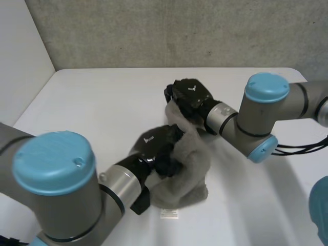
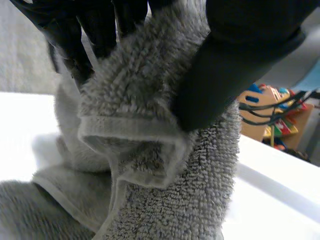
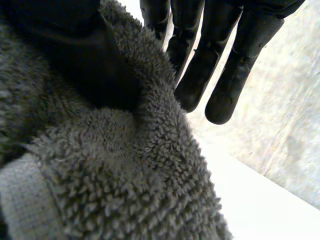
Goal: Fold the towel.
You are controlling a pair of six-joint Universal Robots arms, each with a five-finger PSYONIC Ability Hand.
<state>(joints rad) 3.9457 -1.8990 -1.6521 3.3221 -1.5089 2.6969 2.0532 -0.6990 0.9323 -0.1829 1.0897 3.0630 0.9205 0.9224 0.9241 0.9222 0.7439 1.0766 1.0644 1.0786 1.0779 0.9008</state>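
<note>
A grey terry towel [image 1: 192, 159] hangs bunched between my two hands above the middle of the white table [image 1: 97, 97], its lower end resting on the tabletop. My left hand [image 1: 159, 146] holds the towel's near side. In the left wrist view its thumb [image 2: 235, 60] presses a hemmed fold of the towel [image 2: 145, 115] against the fingers [image 2: 95, 30]. My right hand [image 1: 189, 97] grips the towel's upper far end. In the right wrist view a ridge of towel [image 3: 125, 175] stands pinched between the thumb [image 3: 65, 45] and the straight fingers [image 3: 200, 65].
A small white label [image 1: 170, 213] lies on the table just in front of the towel's lower end. A grey wall [image 1: 169, 31] runs behind the far edge. Beyond the table, past my left hand, stands a wooden shelf with colourful items [image 2: 270, 115].
</note>
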